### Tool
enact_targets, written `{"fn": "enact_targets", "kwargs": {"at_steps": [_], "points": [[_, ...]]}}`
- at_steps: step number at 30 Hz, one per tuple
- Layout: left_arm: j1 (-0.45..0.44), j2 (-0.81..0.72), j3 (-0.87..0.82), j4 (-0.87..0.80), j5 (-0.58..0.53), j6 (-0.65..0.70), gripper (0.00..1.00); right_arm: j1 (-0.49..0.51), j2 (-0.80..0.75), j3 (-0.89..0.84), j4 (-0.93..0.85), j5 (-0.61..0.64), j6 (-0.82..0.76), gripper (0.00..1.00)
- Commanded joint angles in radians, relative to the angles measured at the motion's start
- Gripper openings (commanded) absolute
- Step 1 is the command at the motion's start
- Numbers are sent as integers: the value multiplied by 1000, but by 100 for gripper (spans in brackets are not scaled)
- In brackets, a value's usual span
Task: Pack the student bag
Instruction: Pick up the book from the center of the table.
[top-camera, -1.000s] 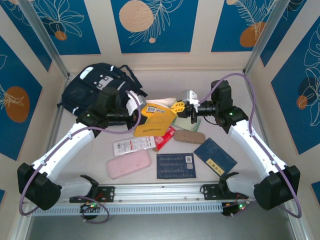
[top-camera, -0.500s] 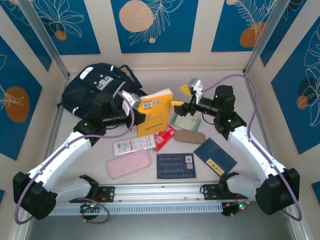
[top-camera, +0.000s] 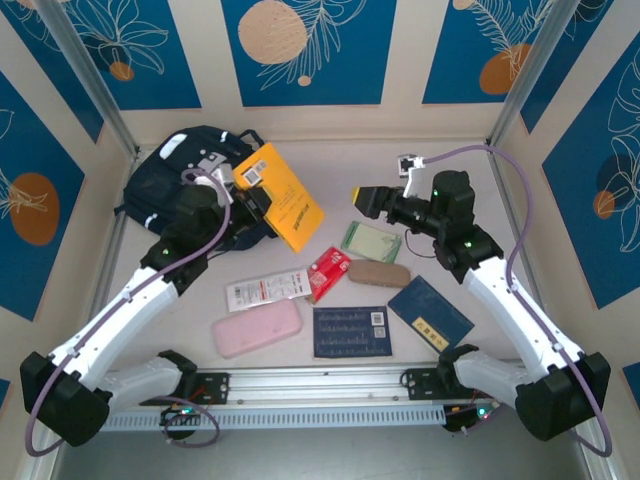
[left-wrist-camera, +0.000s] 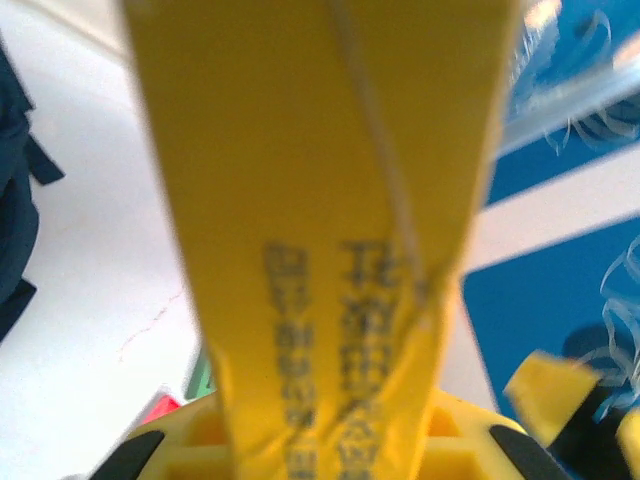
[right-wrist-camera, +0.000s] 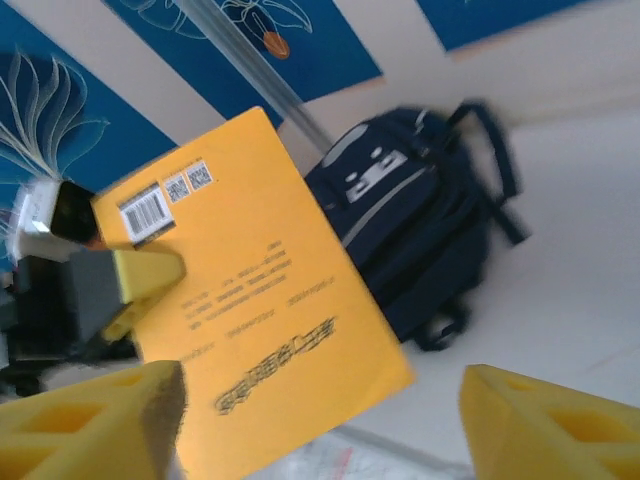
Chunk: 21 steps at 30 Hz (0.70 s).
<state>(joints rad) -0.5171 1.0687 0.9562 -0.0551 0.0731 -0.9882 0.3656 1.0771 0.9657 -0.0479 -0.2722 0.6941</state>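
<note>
Yellow book cover is what my left gripper (top-camera: 247, 196) has hold of: the jaws are pinched almost closed on one edge of the yellow book (top-camera: 287, 203), near its barcode. The book hangs tilted above the table (top-camera: 340, 160), just beside the student bag (top-camera: 170, 178). My right gripper (top-camera: 366, 199) stands wide apart with nothing in it, over the far middle of the table. The bag slumps in the far left corner, front pocket up; I cannot tell whether its zip is open. I judge it soft and floppy, its mouth likely to sag. I would pinch the fabric rim by the opening and lift, so the thin, stiff book slides in edge-first.
</note>
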Motion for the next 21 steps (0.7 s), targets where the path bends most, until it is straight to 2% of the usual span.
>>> {"fn": "enact_targets", "kwargs": {"at_steps": [1, 2, 5, 10, 21], "points": [[6, -43, 19, 54, -93, -270, 0, 35, 33, -85, 137, -109, 518, 78], [5, -45, 16, 54, -97, -293, 0, 57, 50, -103, 200, -111, 602, 78], [4, -46, 6, 72, -99, -351, 0, 119, 85, -89, 203, -72, 690, 78], [2, -47, -6, 94, -103, -392, 0, 179, 160, -164, 449, -50, 922, 85], [0, -49, 4, 115, -112, -405, 0, 258, 265, -187, 611, -14, 1063, 88]]}}
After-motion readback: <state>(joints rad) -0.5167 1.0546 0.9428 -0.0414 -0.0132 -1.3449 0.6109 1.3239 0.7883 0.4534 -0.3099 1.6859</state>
